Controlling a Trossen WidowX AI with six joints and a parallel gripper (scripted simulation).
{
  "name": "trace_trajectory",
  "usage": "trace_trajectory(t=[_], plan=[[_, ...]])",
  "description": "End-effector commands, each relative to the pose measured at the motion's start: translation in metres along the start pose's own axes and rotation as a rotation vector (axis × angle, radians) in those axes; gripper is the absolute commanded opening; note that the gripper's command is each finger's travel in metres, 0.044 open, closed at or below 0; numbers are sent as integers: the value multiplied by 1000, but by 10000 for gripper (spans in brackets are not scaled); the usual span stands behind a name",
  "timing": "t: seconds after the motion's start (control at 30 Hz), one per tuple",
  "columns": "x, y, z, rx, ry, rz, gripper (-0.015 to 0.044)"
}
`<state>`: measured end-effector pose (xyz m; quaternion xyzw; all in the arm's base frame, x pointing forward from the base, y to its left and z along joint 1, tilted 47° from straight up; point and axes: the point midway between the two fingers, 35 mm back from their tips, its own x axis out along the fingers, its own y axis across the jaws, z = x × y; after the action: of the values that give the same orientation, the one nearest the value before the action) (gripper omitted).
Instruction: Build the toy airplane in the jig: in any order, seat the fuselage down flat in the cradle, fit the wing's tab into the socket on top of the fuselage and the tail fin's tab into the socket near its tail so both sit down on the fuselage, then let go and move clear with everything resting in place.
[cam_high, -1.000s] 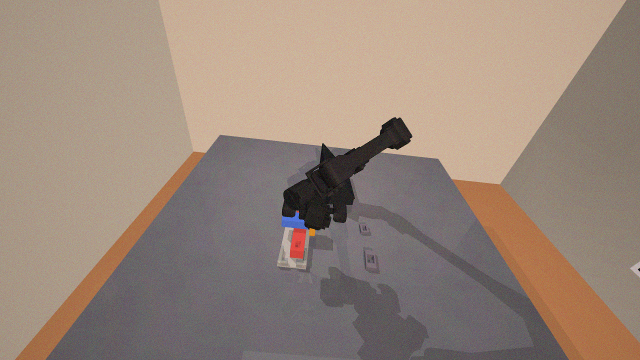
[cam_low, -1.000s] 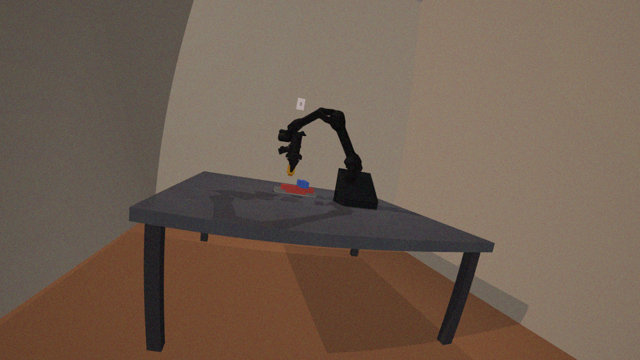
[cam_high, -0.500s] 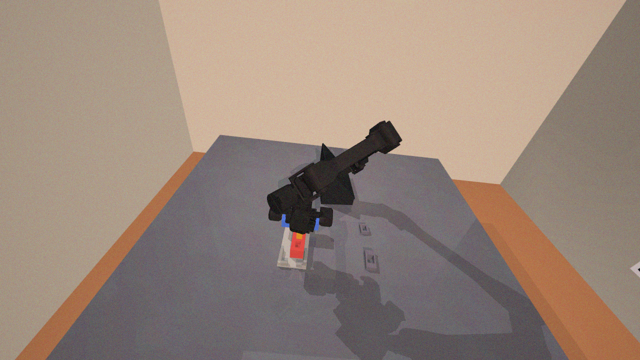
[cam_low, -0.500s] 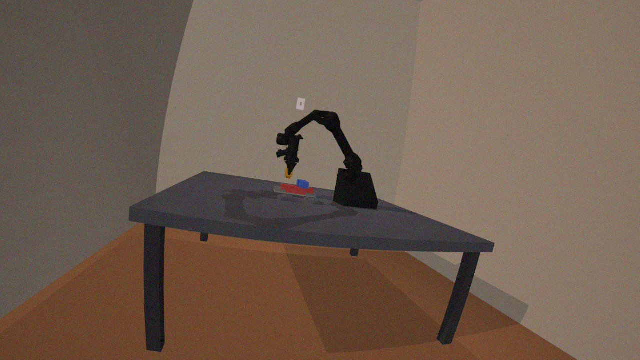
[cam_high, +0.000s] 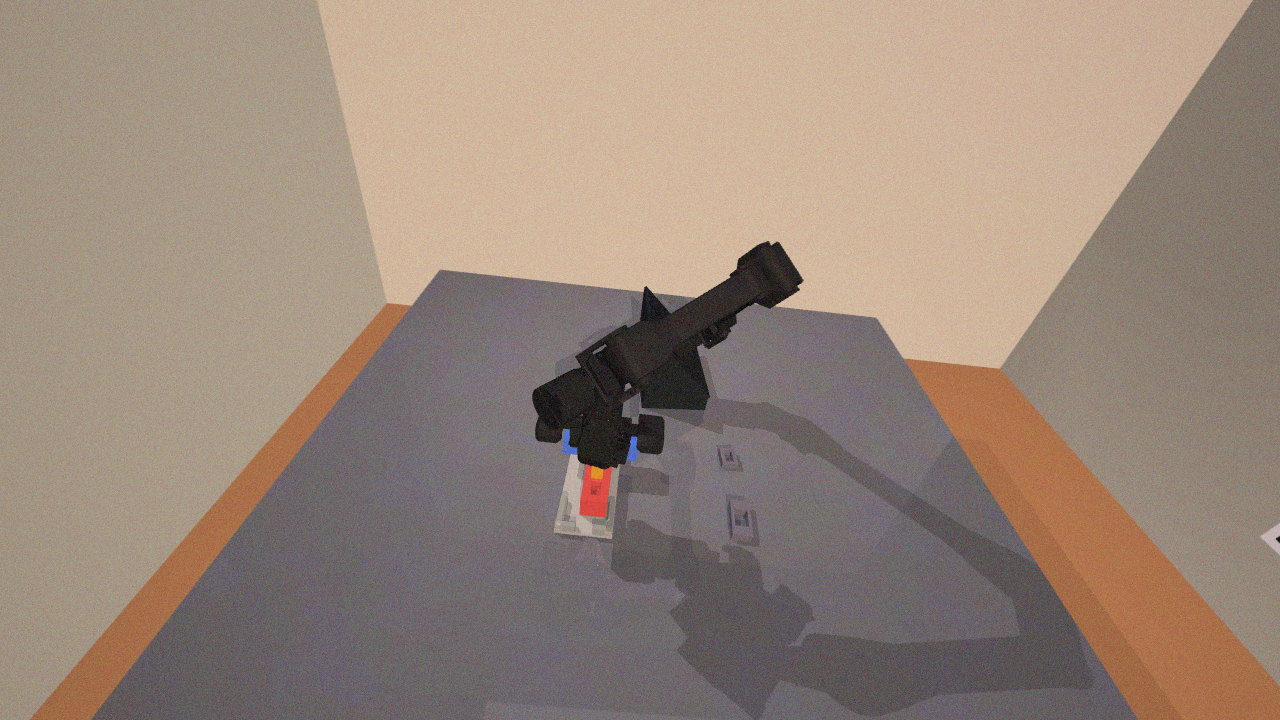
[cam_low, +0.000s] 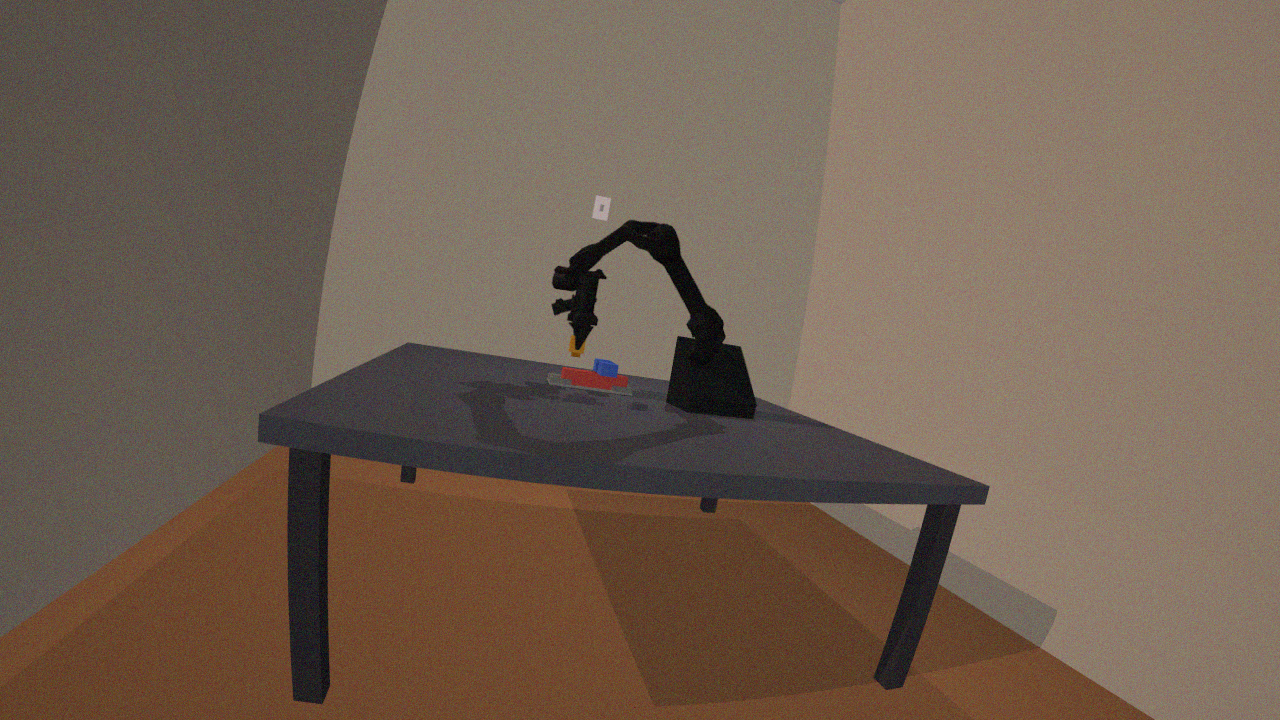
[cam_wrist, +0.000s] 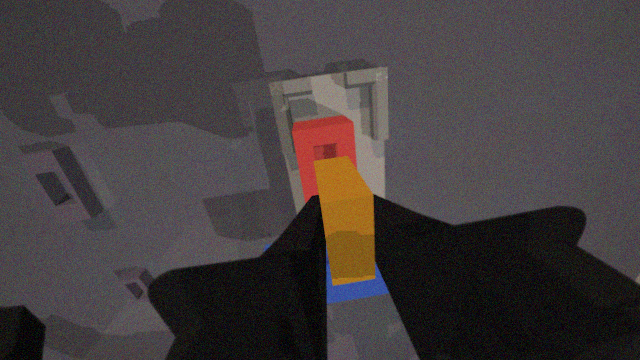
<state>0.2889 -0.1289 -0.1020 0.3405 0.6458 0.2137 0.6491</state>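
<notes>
The red fuselage (cam_high: 594, 505) (cam_low: 580, 377) (cam_wrist: 322, 132) lies flat in the pale cradle (cam_high: 565, 497) (cam_low: 554, 380) (cam_wrist: 378, 165). The blue wing (cam_high: 633, 447) (cam_low: 605, 368) (cam_wrist: 357, 291) lies across its top; the arm partly hides it in the top view. Whether its tab is fully in cannot be seen. My gripper (cam_low: 580, 343) (cam_wrist: 336, 200) is shut on the orange tail fin (cam_high: 597, 472) (cam_low: 575, 350) (cam_wrist: 347, 175). It holds the fin above the fuselage, with a gap below. The open tail socket (cam_high: 595, 489) (cam_wrist: 325, 150) shows just beyond the fin in the wrist view.
Two small grey-pink holders with square hollows stand beside the cradle: a larger one (cam_high: 742, 520) (cam_wrist: 55, 187) and a smaller one (cam_high: 729, 457) (cam_wrist: 134, 287). The black arm base (cam_high: 675, 389) (cam_low: 711, 380) stands behind the cradle. The arm's shadow crosses the table.
</notes>
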Motion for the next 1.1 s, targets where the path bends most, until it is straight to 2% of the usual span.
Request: trace_trajectory(t=[0.0,0.27,1.07], plan=[[0,-1,0,-7,1,-5,66],[1,-2,0,-7,1,-5,66],[39,-2,0,-7,1,-3,66]])
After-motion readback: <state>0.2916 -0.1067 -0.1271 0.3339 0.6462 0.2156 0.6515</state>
